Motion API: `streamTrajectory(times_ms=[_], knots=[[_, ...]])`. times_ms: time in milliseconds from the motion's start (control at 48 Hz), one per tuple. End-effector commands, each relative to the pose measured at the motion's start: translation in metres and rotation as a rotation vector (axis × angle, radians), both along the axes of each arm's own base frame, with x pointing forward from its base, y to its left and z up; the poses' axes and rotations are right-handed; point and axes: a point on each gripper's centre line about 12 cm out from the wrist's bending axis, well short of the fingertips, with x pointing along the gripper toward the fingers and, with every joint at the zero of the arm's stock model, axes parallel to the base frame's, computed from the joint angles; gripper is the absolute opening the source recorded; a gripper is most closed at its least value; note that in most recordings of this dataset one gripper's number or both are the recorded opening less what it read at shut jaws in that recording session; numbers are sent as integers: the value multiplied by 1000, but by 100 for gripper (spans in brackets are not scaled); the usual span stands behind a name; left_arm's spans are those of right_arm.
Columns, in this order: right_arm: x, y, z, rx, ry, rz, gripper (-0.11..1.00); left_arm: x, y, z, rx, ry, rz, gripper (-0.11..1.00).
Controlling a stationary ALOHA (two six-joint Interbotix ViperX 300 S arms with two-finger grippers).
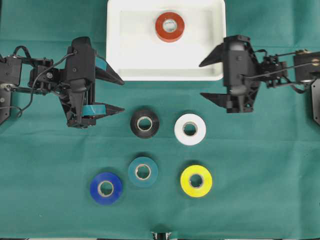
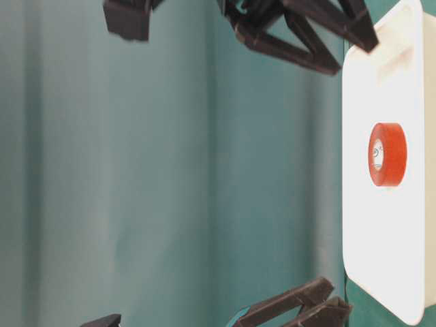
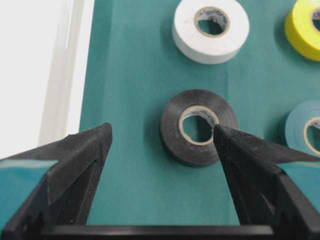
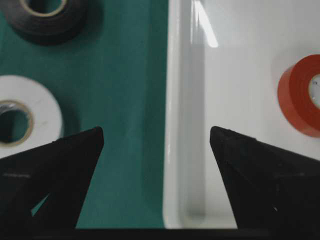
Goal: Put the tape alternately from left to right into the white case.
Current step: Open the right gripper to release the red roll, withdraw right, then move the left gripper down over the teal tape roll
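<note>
Both tools, left tool (image 1: 114, 95) and right tool (image 1: 210, 79), stand released, grasping nothing. Black tape (image 1: 145, 123) looks light and stiff; I would pinch it across its outer sides.

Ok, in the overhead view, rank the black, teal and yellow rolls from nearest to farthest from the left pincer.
Measured from the open left pincer:
1. Black roll, just right of and below its tips.
2. Teal roll, further down, below the black one.
3. Yellow roll, lower right, farthest.
</note>
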Motion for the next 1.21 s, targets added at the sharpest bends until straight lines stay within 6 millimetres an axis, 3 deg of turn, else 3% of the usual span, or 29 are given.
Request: streamTrajectory(times_ms=[0,354,812,1187], knots=[[-6,4,12,6,-64,13,71,2,-1,7,-1,-26,-1,86],[-36,8,13,68,-125,-12,71,2,-1,7,-1,-23,-1,86],[-33,7,9,73,-107,-15,71,3,-2,8,-2,-28,-5,86],[-32,7,9,73,-107,-15,71,5,-22,3,-3,-11,-66,86]])
